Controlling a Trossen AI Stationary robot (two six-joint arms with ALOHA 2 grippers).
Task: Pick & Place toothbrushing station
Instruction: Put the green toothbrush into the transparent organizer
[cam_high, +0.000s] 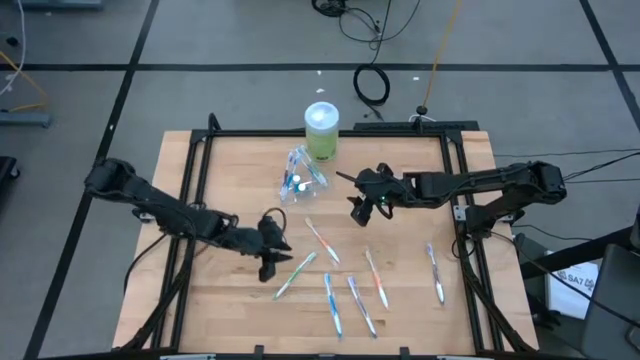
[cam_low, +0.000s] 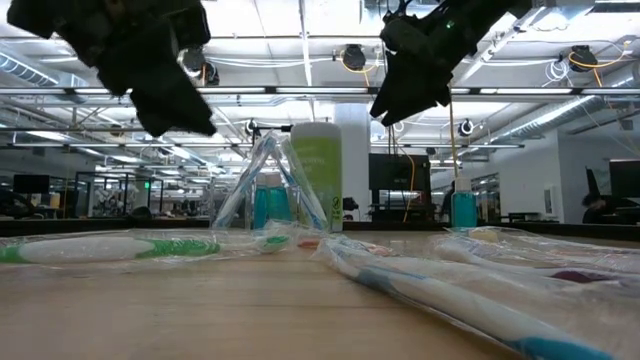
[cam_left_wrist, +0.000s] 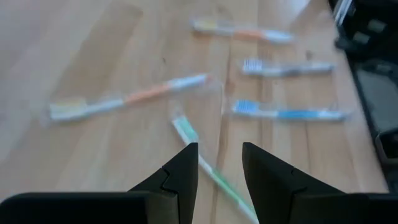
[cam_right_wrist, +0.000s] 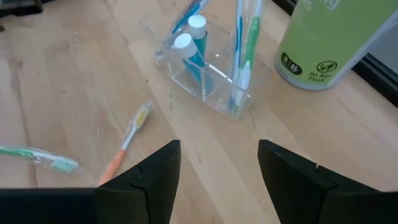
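I see wrapped toothbrushes scattered flat across the near half of the table. My left gripper hangs over the green-handled toothbrush, fingers parted and holding nothing. Farther back on the right, my right gripper hovers half open, also empty. Beyond it, the clear cup with its white-capped teal tubes stands just beside the green container.

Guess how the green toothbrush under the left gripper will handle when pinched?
The green toothbrush lies flat and looks slim, so the open left gripper has little height to catch; it may skid on the smooth wood table. It seems wrapped in clear film, so probably slippery. It is likely light and fairly stiff, and may pivot if pinched off-centre.
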